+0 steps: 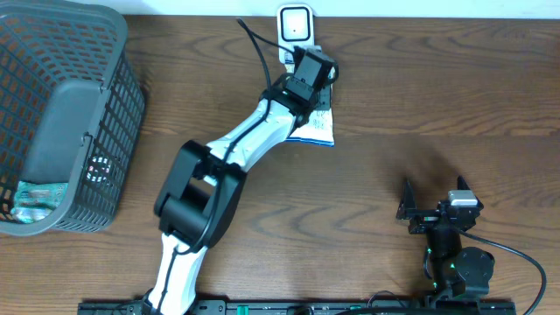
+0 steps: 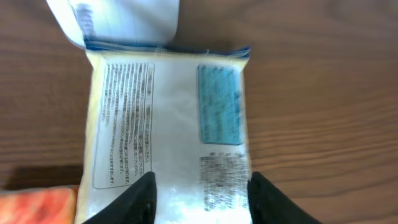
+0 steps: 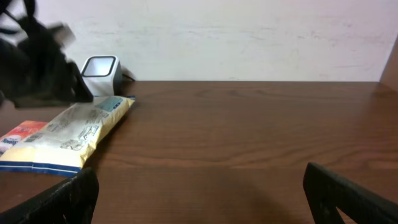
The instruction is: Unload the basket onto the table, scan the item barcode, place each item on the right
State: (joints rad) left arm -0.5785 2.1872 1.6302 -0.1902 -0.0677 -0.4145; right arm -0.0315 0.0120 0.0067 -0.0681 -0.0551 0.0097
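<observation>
The item, a pale yellow packet point(image 1: 318, 131) with a blue end seam, lies flat on the wooden table just in front of the white barcode scanner point(image 1: 296, 26). My left gripper point(image 1: 321, 94) hovers over its middle. In the left wrist view the packet point(image 2: 168, 118) shows small print, a blue panel and a blurred dark printed patch point(image 2: 224, 177). My left gripper point(image 2: 202, 199) has its fingers apart above the packet, so it is open. The scanner's base point(image 2: 118, 18) shows at the top. My right gripper point(image 1: 435, 191) rests open at the front right, holding nothing.
A dark plastic basket point(image 1: 131, 96) stands at the far left with a grey tray and a green packet point(image 1: 35, 197) inside. A red-orange packet point(image 3: 22, 130) lies beside the item. The right wrist view shows the scanner point(image 3: 99, 68) near the back wall.
</observation>
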